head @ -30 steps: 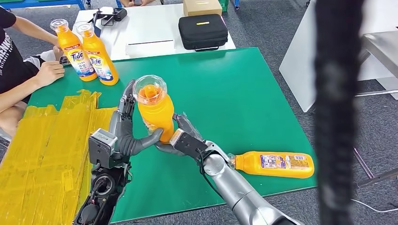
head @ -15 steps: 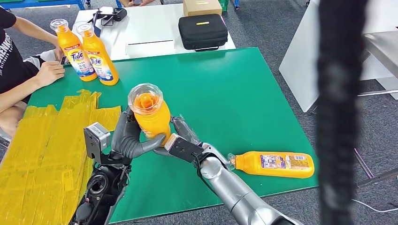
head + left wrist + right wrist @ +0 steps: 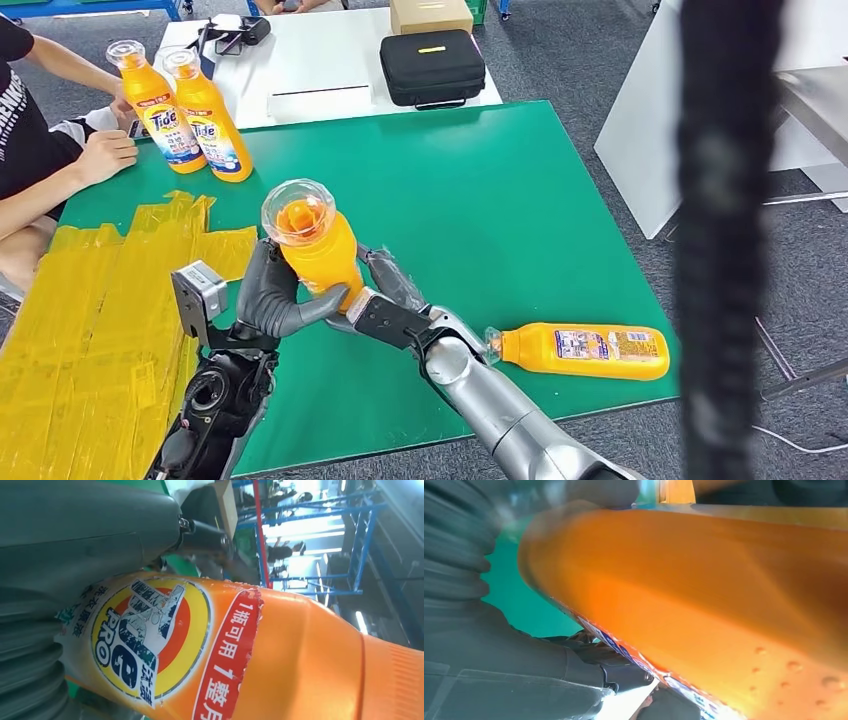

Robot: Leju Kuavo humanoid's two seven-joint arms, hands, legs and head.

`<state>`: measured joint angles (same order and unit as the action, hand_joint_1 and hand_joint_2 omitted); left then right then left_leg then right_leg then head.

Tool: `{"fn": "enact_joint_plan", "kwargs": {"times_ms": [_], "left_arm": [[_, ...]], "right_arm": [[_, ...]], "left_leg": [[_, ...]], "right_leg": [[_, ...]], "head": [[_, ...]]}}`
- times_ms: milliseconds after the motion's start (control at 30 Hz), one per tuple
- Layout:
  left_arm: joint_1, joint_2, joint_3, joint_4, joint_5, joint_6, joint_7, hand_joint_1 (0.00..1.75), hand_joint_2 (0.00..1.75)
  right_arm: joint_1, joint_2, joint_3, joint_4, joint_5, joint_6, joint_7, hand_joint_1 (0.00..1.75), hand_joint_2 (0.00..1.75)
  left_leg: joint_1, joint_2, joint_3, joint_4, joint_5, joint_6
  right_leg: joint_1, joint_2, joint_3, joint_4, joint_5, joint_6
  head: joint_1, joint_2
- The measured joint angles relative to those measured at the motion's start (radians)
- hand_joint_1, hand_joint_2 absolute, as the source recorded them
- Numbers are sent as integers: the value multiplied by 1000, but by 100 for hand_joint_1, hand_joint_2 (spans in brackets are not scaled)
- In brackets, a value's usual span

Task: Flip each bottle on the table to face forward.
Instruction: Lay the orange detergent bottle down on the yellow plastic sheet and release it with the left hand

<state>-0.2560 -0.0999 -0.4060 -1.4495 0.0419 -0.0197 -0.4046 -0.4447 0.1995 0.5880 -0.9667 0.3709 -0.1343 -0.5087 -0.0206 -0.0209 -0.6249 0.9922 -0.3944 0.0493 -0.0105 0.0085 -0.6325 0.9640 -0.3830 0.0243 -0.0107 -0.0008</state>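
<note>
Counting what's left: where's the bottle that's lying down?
In the head view the lying bottle is on the green table near its front right edge, cap towards the right arm.

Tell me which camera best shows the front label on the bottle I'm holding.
The left wrist view: the held bottle's front label sits large and readable there. The head view shows its capped top and plain orange side; the right wrist view shows a blurred orange side and a label edge.

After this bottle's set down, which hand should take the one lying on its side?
Right, probably. The lying bottle rests on the green table just beside the right arm, while the left hand sits across the held bottle, farther away.
</note>
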Motion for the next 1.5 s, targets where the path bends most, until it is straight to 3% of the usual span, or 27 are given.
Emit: {"fn": "enact_joint_plan", "kwargs": {"times_ms": [567, 700, 867, 1000, 1133, 1267, 1400, 1500], "left_arm": [[4, 0, -1, -6, -22, 39, -14, 175, 175], [5, 0, -1, -6, -22, 45, -16, 175, 175], [5, -1, 8, -7, -47, 127, -27, 175, 175], [6, 0, 47, -9, -216, 328, -39, 175, 175], [3, 2, 100, 2, -483, 546, 3, 175, 175], [-12, 3, 171, 58, -749, 677, 58, 175, 175], [-13, -3, 291, 98, -1163, 714, 123, 175, 175], [-12, -4, 379, 110, -1492, 716, 250, 175, 175]], "right_arm": [[2, 0, 14, 0, 1, 2, 0, 170, 175], [2, 0, 15, -1, 1, 1, -1, 0, 175], [19, -5, 16, -35, 48, -69, 16, 0, 175], [37, -36, 16, -116, 222, -202, 108, 0, 175], [55, -85, 17, -220, 442, -271, 235, 0, 175], [86, -148, 14, -336, 589, -274, 341, 0, 175], [133, -213, -4, -433, 694, -249, 408, 0, 175], [174, -264, -25, -513, 750, -207, 451, 0, 175]], "left_leg": [[0, 0, 0, 0, 0, 0], [0, 0, 0, 0, 0, 0], [0, 0, 0, 0, 0, 0], [0, 0, 0, 0, 0, 0], [0, 0, 0, 0, 0, 0], [0, 0, 0, 0, 0, 0], [0, 0, 0, 0, 0, 0], [0, 0, 0, 0, 0, 0]], "right_leg": [[0, 0, 0, 0, 0, 0], [0, 0, 0, 0, 0, 0], [0, 0, 0, 0, 0, 0], [0, 0, 0, 0, 0, 0], [0, 0, 0, 0, 0, 0], [0, 0, 0, 0, 0, 0], [0, 0, 0, 0, 0, 0], [0, 1, -1, 0, 0, 0]], "head": [[0, 0], [0, 0], [0, 0], [0, 0], [0, 0], [0, 0], [0, 0], [0, 0]]}}
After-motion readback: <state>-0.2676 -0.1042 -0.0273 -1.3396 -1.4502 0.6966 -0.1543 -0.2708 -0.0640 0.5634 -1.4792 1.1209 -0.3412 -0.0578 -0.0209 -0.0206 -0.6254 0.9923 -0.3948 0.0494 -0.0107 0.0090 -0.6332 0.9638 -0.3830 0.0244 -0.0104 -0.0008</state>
